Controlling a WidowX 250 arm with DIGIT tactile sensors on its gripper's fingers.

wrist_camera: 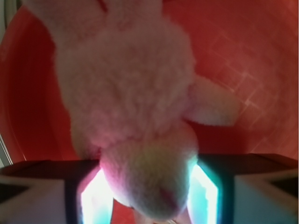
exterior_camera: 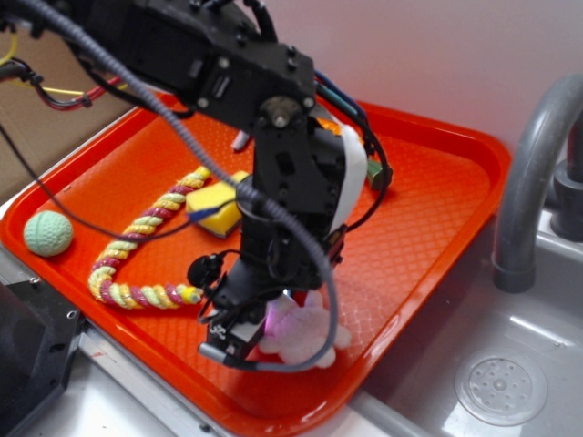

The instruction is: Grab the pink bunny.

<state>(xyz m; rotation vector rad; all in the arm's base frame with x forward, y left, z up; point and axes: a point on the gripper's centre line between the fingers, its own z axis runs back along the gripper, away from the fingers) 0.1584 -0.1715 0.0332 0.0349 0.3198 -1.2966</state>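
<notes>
The pink bunny [exterior_camera: 305, 332] is found lying on the orange tray [exterior_camera: 437, 237], near the tray's front rim, and the gripper [exterior_camera: 260, 337] is lowered directly over it. In the wrist view the pink bunny [wrist_camera: 135, 116] fills most of the frame, and its rounded end is seen set between the two fingers [wrist_camera: 212, 191], which stand on either side of it with lit gaps showing next to the plush. The jaws are thus partly open around the toy; a firm squeeze cannot be confirmed. The approach and the straddling are judged done; the closing and the lift are judged left, since the toy appears to rest on the tray. The rope toy [exterior_camera: 146, 246], the sponge [exterior_camera: 219, 208] and the green ball [exterior_camera: 47, 233] are left untouched.
</notes>
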